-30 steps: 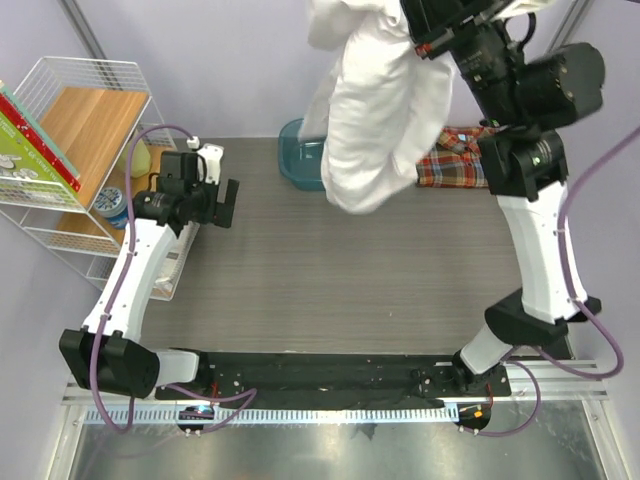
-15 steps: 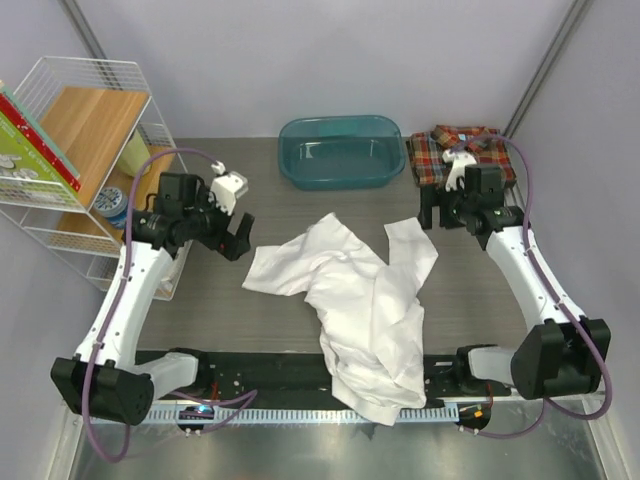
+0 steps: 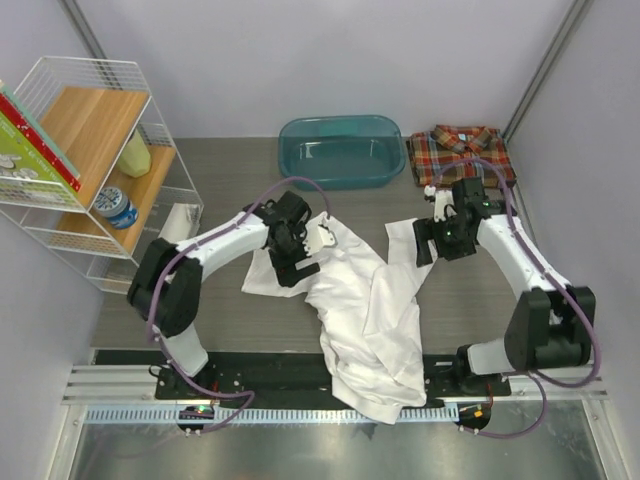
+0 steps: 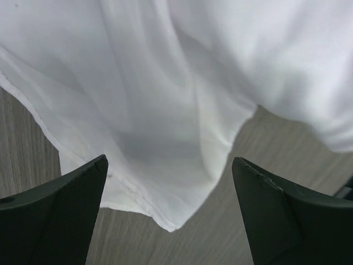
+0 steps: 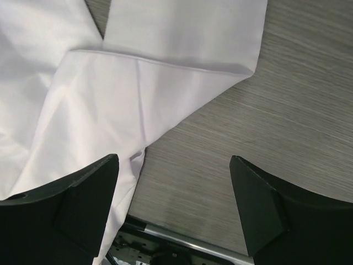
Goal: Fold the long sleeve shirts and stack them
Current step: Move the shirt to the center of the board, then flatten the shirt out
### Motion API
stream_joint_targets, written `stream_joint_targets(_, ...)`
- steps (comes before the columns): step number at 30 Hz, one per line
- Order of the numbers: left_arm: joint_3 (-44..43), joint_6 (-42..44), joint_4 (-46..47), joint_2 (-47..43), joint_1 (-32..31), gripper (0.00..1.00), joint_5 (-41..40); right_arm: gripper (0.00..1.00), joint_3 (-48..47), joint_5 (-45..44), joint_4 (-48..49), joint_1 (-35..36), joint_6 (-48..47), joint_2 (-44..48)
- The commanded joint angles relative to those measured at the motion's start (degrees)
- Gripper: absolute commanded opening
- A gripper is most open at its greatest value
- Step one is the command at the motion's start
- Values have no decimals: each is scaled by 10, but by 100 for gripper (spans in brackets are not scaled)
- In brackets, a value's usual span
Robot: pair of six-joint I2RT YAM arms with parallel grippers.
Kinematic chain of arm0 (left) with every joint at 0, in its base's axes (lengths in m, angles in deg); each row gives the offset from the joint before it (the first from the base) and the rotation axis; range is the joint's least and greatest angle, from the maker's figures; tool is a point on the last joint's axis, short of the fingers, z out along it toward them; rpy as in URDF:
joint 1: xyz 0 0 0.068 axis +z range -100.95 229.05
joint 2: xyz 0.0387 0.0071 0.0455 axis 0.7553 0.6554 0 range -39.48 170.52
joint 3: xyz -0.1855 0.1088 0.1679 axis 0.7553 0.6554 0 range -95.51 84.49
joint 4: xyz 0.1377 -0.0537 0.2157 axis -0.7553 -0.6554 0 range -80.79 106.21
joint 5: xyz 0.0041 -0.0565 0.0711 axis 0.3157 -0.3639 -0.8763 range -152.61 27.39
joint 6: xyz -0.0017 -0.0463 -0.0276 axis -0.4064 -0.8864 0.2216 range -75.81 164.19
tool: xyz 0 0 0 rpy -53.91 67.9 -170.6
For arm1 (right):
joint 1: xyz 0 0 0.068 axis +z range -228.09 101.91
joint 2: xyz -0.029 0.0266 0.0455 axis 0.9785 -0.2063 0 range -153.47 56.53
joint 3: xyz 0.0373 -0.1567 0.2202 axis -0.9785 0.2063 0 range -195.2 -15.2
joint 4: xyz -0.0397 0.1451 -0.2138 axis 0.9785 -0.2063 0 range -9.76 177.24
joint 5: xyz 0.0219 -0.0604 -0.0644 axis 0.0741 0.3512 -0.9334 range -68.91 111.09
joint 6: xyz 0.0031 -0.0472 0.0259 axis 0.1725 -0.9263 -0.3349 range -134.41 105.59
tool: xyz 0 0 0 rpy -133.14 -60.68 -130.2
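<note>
The white long sleeve shirt [image 3: 365, 310] lies crumpled across the middle of the table, its lower part hanging over the front edge. The plaid shirt [image 3: 460, 152] lies folded at the back right corner. My left gripper [image 3: 297, 262] hovers open over the white shirt's left part. In the left wrist view a hem corner of the shirt [image 4: 165, 182] lies between the left gripper's [image 4: 170, 163] spread fingers, not pinched. My right gripper [image 3: 426, 243] stands open at the shirt's right sleeve [image 5: 165, 83]. In the right wrist view there is mostly bare table between the right gripper's [image 5: 174, 161] fingers.
A teal tub [image 3: 340, 150] stands at the back centre, left of the plaid shirt. A wire shelf [image 3: 85, 150] with a bottle and a tin is at the left edge. The black front rail [image 3: 270, 375] runs along the near edge under the hanging cloth.
The right gripper, which held the white shirt high in the air, let it go; the shirt now lies on the table. Both arms have moved in over the shirt.
</note>
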Motion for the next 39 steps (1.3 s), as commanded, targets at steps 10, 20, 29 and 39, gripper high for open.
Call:
stream_joint_targets(10,75,51,104,34,45,82,-148,55,-42,17,93,1,107,-245)
stream_joint_targets(20,162,133,-37,-121,117,17,-97,1,-351,-145,96,-6,31,-349)
stream_joint_targets(29,163,138,-197,-269,60,0,-26,1,-670,-142,61,12,-30,-381)
stream_joint_targets(39,54,15,-17,-75,53,48,-126,1,-680,-139,17,72,-56,-344)
